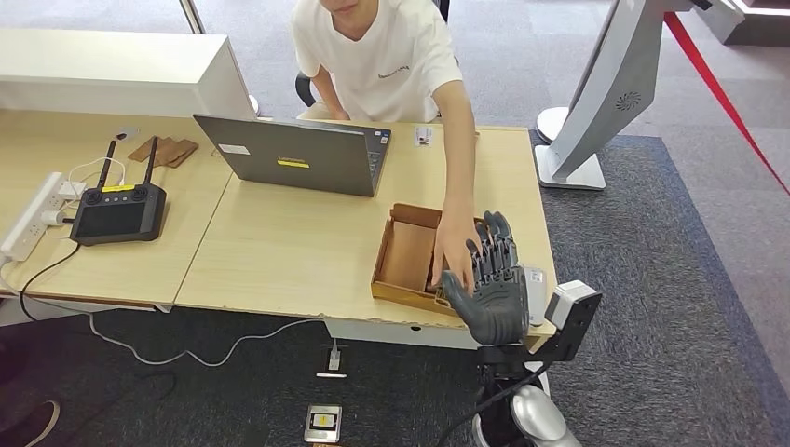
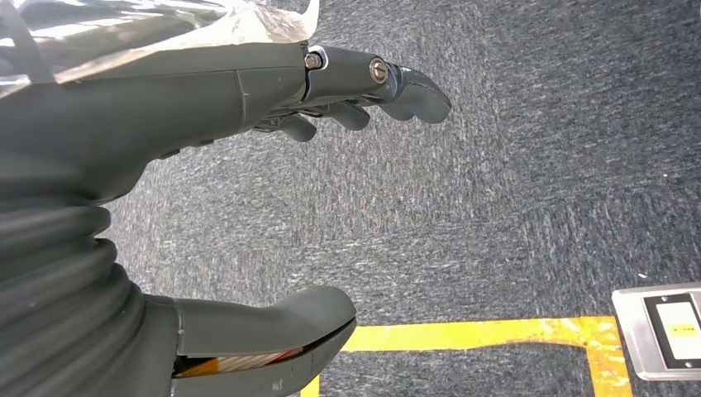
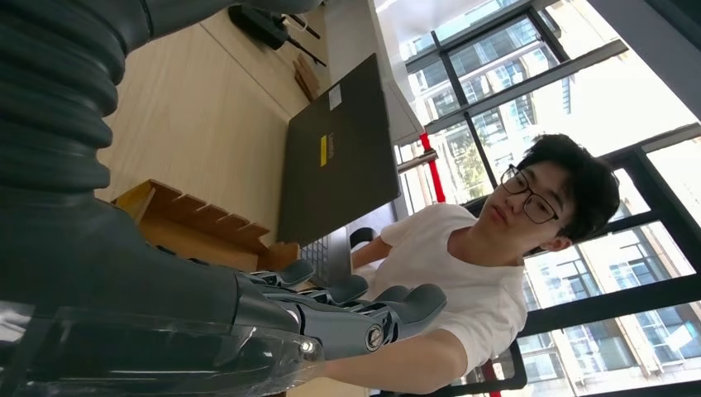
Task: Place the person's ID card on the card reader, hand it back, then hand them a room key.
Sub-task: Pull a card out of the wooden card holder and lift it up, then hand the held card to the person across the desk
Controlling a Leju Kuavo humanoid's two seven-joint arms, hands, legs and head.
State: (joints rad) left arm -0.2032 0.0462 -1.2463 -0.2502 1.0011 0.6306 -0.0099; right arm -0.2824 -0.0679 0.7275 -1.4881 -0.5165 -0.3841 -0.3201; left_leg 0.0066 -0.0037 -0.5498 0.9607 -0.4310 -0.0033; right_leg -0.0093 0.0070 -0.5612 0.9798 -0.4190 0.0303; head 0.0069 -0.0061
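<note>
My right hand (image 1: 494,284) is raised over the near right corner of the wooden desk (image 1: 279,251), fingers stretched out and apart, and I see nothing in it. The person in a white T-shirt (image 1: 391,56) reaches across the desk, and their hand (image 1: 454,253) is down in the cardboard box (image 1: 408,256), beyond my fingers. No card is visible between the two hands. In the right wrist view my fingers (image 3: 364,318) extend toward the person's forearm (image 3: 413,360). A small white device (image 1: 535,289) sits on the desk just behind my hand. My left hand (image 2: 248,165) hangs over the carpet, empty, fingers apart.
An open laptop (image 1: 298,154) stands at the desk's middle, with a small card-like item (image 1: 424,135) beside it. A black controller (image 1: 118,212) and a power strip (image 1: 33,219) lie at the left. A white kiosk stand (image 1: 596,93) stands on the right. A metal floor plate (image 2: 661,331) sits by yellow tape.
</note>
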